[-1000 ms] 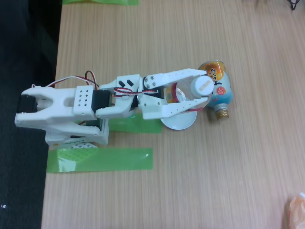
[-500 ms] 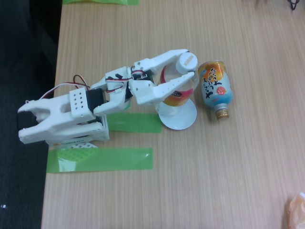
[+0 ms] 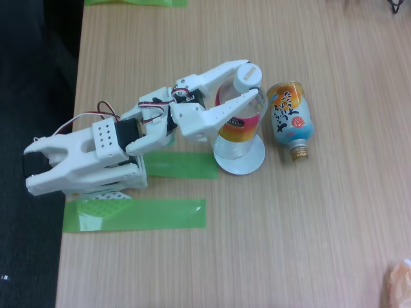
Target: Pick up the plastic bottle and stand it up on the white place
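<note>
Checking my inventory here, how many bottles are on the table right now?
2. The plastic bottle stands on the white plate between the gripper fingers; a squat bottle lies on its side just right of it.

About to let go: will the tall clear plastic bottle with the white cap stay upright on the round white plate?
The tall clear plastic bottle looks empty, so probably light and easily tipped. It stands on the round white plate, barely wider than its base, leaving little margin. The gripper brackets its neck; a sideways withdrawal could topple it.
</note>
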Tool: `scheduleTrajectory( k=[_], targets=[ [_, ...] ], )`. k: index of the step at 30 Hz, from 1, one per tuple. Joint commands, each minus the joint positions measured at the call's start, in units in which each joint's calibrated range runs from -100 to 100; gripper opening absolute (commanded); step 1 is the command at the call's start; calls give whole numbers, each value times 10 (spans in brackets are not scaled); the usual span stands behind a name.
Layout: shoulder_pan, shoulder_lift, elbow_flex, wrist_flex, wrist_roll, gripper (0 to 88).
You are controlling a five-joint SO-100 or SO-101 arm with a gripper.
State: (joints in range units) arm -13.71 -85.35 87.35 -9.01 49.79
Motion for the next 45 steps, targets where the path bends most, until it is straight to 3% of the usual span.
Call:
scheduleTrajectory(
  k=[1,9,25,45],
  targets=[
    [-4,2,11,-27,3,124],
    [-4,49,3,-40,3,124],
    [-4,254,0,-282,2,124],
    [1,269,45,-301,2,124]
  ],
)
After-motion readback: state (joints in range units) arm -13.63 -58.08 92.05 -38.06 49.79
